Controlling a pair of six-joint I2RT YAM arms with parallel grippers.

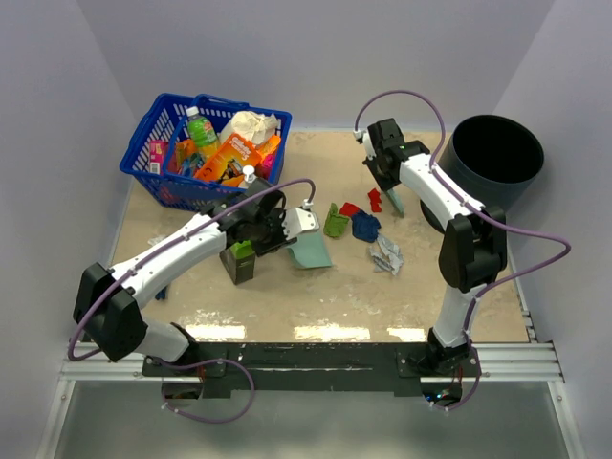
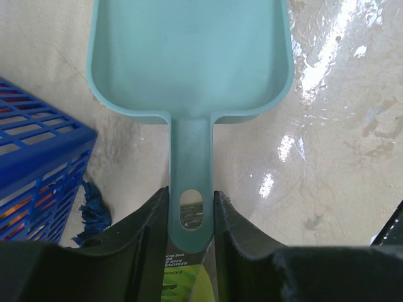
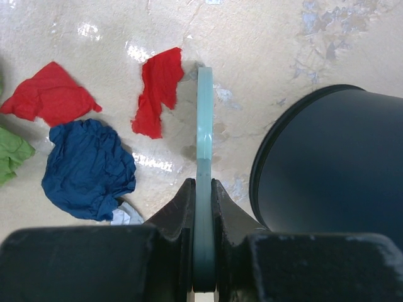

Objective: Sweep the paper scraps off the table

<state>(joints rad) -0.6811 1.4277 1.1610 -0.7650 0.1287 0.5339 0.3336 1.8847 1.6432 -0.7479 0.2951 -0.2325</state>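
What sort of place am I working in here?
Probably a staged robot test cell: plain walls box in the beige table, the arms bolt to a metal rail, and a blue basket and black bin stand as props.

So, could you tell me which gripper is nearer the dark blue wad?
Right. The right gripper hangs just beyond the dark blue wad; the left gripper, holding the dustpan, is farther left.

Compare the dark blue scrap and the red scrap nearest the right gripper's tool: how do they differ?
The dark blue scrap is a bunched, rounded wad; the red scrap is a flatter, elongated piece. The blue one looks larger. The red scrap lies close beside the pale teal tool in the right gripper; the blue scrap lies farther from it. Both are crumpled paper on the table.
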